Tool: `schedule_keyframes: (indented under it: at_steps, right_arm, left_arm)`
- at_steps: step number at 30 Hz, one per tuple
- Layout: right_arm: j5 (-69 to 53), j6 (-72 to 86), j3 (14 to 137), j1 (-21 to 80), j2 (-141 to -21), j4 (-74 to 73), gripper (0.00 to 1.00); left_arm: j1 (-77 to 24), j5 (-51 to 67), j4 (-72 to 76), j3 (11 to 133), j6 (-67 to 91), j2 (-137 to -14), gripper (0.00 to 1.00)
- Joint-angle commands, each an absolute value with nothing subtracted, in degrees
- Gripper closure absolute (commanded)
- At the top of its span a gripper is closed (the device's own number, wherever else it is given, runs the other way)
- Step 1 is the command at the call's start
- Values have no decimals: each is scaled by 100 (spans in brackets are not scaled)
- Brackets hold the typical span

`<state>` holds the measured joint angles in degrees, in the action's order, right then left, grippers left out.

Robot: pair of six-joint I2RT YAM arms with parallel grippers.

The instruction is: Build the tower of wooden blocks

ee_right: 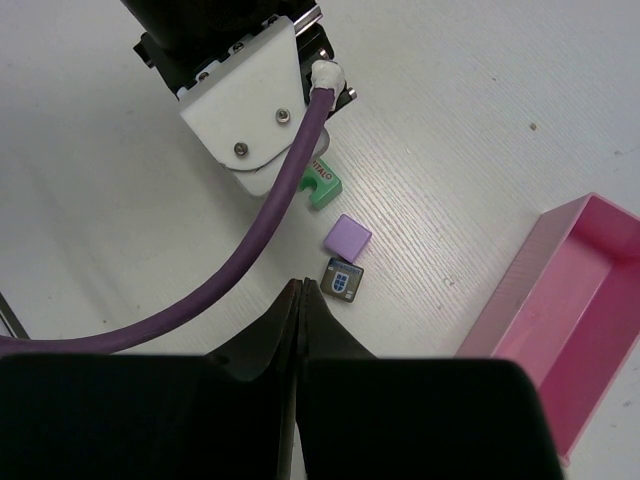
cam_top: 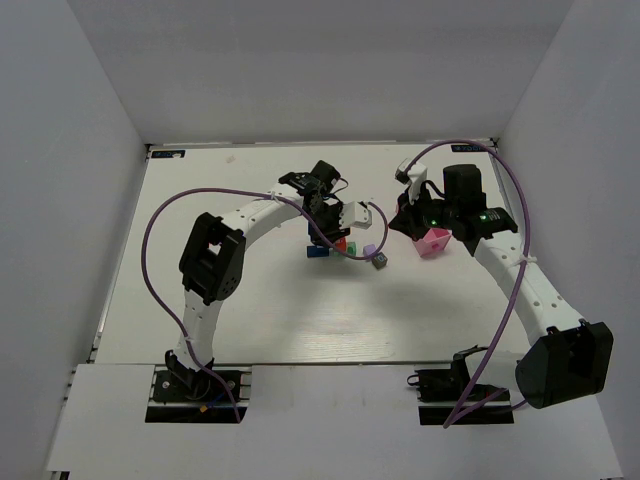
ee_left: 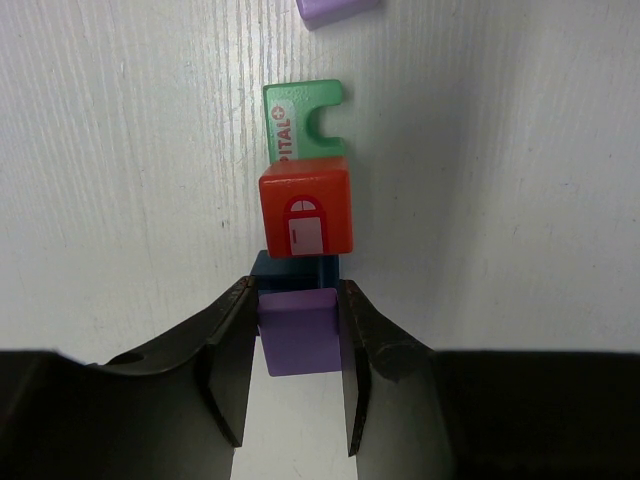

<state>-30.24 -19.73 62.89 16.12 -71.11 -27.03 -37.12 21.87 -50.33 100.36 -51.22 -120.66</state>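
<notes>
Wood blocks, lot of six at the middle of the white table, just left of the pink tray. Purple blocks, two: the held purple block is grasped from both sides by the left gripper, and the loose purple block lies flat and apart. Blue block, one, mostly hidden; it sits right against the held purple block, though whether under or behind it cannot be told. Red-orange block, one, touching the blue block and bearing a small arched white door picture. Green block, one, arch-notched and touching the red-orange block. It is printed "PITAL" beside a red cross mark (any earlier letters are covered by the red-orange block). Dark grey block, one, beside the loose purple block, with a blue-and-white shield badge too small to read. Pink tray, one, rectangular, cut off at the right edge of the right wrist view. Right gripper, fingers pressed together on nothing, hangs above the dark grey block. Purple cable, one on each arm. In the left wrist view the loose purple block is cropped by the top edge; in the top view the left gripper covers the held purple block.
</notes>
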Motion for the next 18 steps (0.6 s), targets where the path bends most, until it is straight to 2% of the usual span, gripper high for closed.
schedule_keyframes:
  at_steps: [1,18]
  right_arm:
    - [-3147,-1995,6284,1573,-6996,-2663,100]
    - [-3147,-1995,6284,1582,-7005,-2654,100]
  left_arm:
    - [-3691,2294,-4966,10257,-5212,-12015,65]
    - [-3691,2347,-5019,10310,-5212,-12015,61]
